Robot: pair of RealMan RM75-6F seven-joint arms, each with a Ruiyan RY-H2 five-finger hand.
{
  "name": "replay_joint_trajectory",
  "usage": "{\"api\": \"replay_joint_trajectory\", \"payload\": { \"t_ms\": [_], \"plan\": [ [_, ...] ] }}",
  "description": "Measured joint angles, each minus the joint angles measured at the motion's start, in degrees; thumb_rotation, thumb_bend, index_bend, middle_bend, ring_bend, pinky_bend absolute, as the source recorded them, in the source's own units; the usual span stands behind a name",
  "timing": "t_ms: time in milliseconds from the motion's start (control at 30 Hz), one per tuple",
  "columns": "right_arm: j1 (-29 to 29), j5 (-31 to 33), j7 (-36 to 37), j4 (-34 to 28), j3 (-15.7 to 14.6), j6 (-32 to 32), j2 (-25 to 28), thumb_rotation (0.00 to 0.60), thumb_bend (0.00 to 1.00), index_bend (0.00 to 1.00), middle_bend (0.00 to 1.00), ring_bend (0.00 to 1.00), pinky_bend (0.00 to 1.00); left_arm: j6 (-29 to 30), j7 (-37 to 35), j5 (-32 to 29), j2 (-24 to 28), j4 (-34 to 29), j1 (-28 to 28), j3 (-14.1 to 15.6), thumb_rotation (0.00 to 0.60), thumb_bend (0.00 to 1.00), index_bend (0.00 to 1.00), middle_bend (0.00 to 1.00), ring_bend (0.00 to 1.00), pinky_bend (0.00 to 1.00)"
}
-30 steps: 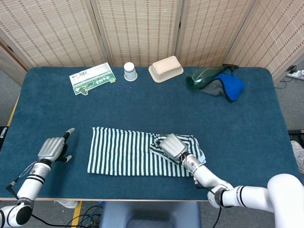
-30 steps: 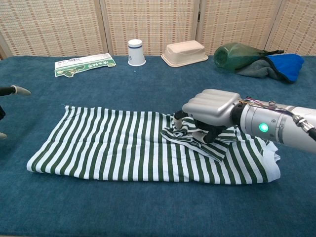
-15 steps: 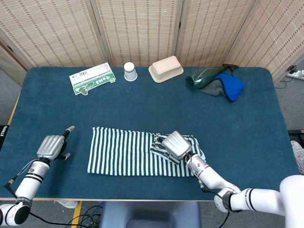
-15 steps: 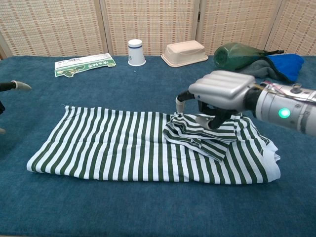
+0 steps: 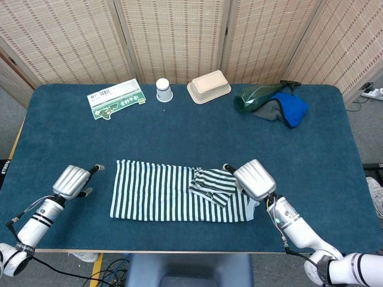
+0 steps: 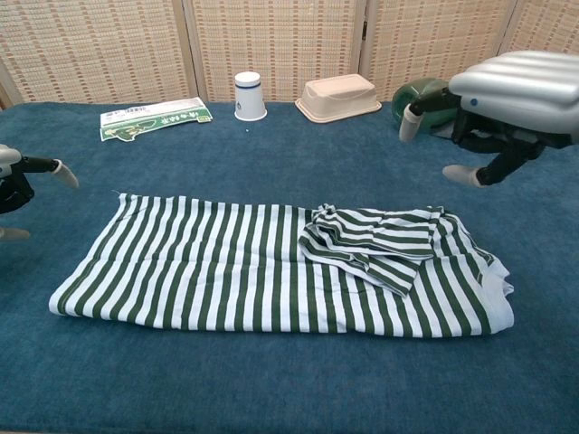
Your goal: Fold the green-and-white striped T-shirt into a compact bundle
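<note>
The green-and-white striped T-shirt [image 5: 167,192] [image 6: 226,267] lies flat as a long rectangle near the table's front edge, with a sleeve [image 5: 212,185] [image 6: 371,242] folded in on top of its right part. My right hand [image 5: 255,179] [image 6: 511,99] hovers above the shirt's right end, holding nothing, its fingers apart and nearly level. Off the shirt's left end, my left hand [image 5: 72,181] [image 6: 23,176] stays low over the table, also holding nothing, with fingertips spread.
Along the far edge sit a green-and-white carton [image 5: 115,98], a paper cup [image 5: 163,89], a beige food box [image 5: 209,86], a green bottle [image 5: 257,95] and a blue-and-grey cloth [image 5: 287,109]. The dark blue table [image 5: 179,137] shows bare between them and the shirt.
My right hand let go of the folded sleeve, rose and drew back to the right. My left hand shifted slightly toward the shirt.
</note>
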Motion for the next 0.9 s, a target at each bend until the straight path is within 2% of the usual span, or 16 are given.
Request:
{"api": "replay_joint_trajectory", "payload": {
  "t_ms": [167, 400, 667, 900],
  "plan": [
    [-2.29, -1.39, 0.95, -1.43, -0.71, 1.89, 2.29, 0.600, 0.31, 0.27, 0.93, 1.00, 1.00, 5.15, -4.76, 5.17, -6.71, 13.78, -0.93, 2.05, 0.600, 0.25, 0.34, 0.85, 0.78, 0.95],
    [-4.48, -1.76, 2.24, -1.84, -0.77, 3.05, 3.68, 0.600, 0.31, 0.27, 0.93, 1.00, 1.00, 8.70, -9.83, 8.64, -15.57, 29.15, -2.48, 3.99, 0.600, 0.25, 0.37, 0.85, 0.78, 0.95],
    [-5.71, -1.42, 2.84, -1.36, -0.36, 2.72, 4.20, 0.600, 0.31, 0.27, 0.93, 1.00, 1.00, 9.05, -12.56, 9.27, -20.89, 36.47, -3.56, 5.35, 0.600, 0.25, 0.36, 0.85, 0.77, 0.95],
    [-6.43, -1.58, 3.39, -1.04, -0.08, 2.34, 4.25, 0.600, 0.31, 0.27, 0.93, 1.00, 1.00, 8.72, -12.68, 9.08, -22.06, 38.14, -4.12, 6.04, 0.600, 0.25, 0.36, 0.85, 0.78, 0.95]
  ]
}}
